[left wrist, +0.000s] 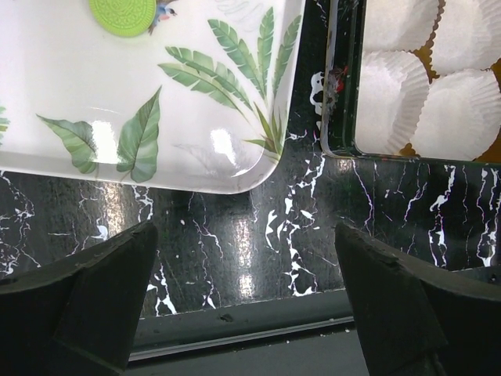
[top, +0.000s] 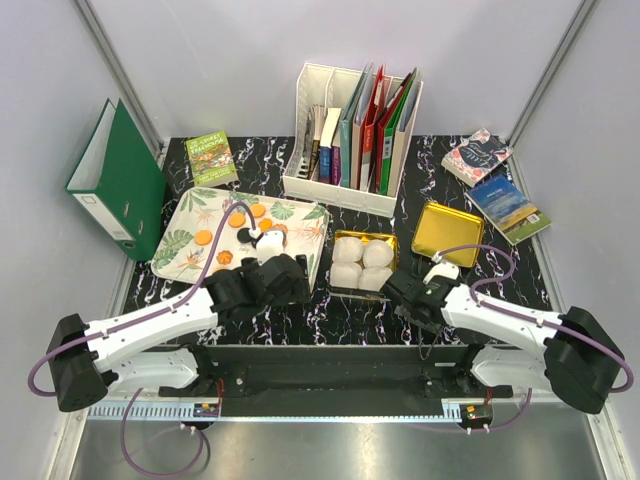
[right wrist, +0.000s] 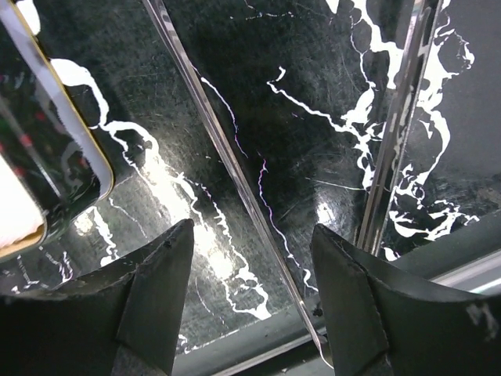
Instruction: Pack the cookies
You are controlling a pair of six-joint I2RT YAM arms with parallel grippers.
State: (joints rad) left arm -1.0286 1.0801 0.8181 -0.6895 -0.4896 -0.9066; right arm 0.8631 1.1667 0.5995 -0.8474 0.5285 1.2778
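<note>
Pincers both empty. My left pincer (left wrist: 244, 229) stands at its widest and touches nothing. It hangs over bare black marbled counter (top: 345, 312), just short of the near right corner of the leaf-print tray (left wrist: 117, 110). My right pincer (right wrist: 252, 227) is moderately open, also holding nothing, over metal tongs on the counter near the front edge.

The cookies (top: 258, 211) lie loose on the tray, mostly orange, none between my fingers. Only the overhead view shows them as a group. My left wrist view catches just one green cookie (left wrist: 123, 13) at the top of its frame. That view also shows the tin (left wrist: 335, 94) just right of the tray, a narrow strip of counter between them, with white paper cups (left wrist: 391, 86) inside.

My right wrist view shows only counter, the metal tongs and a gold rim (right wrist: 86, 141) at its left; it belongs to the tin with the paper cups.

From overhead, a second tin (top: 447, 232), empty, lies right of the first. A file rack (top: 350, 135), books (top: 478, 155) and a green binder (top: 120, 180) stand further back.

Open counter runs along the front edge, between the tray, the tins and my arm bases.
</note>
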